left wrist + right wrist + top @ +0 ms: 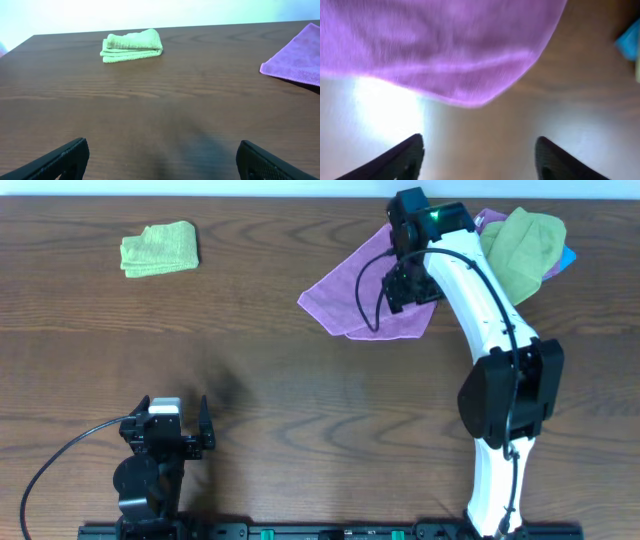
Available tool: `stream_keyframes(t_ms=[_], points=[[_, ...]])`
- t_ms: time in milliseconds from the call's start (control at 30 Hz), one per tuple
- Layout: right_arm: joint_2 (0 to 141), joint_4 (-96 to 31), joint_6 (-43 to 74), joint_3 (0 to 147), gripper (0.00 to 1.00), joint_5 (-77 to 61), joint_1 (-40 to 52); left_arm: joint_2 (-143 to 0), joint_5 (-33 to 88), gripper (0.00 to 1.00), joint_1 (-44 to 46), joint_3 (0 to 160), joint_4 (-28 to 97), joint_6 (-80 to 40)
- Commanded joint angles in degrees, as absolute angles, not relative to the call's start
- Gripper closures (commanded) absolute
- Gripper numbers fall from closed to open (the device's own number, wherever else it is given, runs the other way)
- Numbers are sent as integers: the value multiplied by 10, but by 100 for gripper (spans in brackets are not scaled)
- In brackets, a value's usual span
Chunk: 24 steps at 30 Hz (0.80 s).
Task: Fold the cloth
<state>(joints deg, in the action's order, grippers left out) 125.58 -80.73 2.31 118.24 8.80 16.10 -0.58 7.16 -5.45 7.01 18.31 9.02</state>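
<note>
I'm checking all three views and I can't read a single word, number or logo: nothing legible on the purple cloth (pixel 365 295), the folded green cloth (pixel 160 248), or the bench (pixel 300 380).

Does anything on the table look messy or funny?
Yes. The purple cloth lies crooked and partly doubled over beneath the right claw. It is not neatly folded like the small green cloth at the far left. At the far right, a heap of cloths sits crumpled.
</note>
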Motion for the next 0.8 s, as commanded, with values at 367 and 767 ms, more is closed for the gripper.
stream_keyframes(t_ms=[367, 767], points=[[993, -807, -14, 1094, 29, 55, 161, -3, 75, 4, -53, 57, 188, 90], [805, -568, -18, 689, 32, -25, 161, -3, 75, 5, -53, 57, 188, 90]])
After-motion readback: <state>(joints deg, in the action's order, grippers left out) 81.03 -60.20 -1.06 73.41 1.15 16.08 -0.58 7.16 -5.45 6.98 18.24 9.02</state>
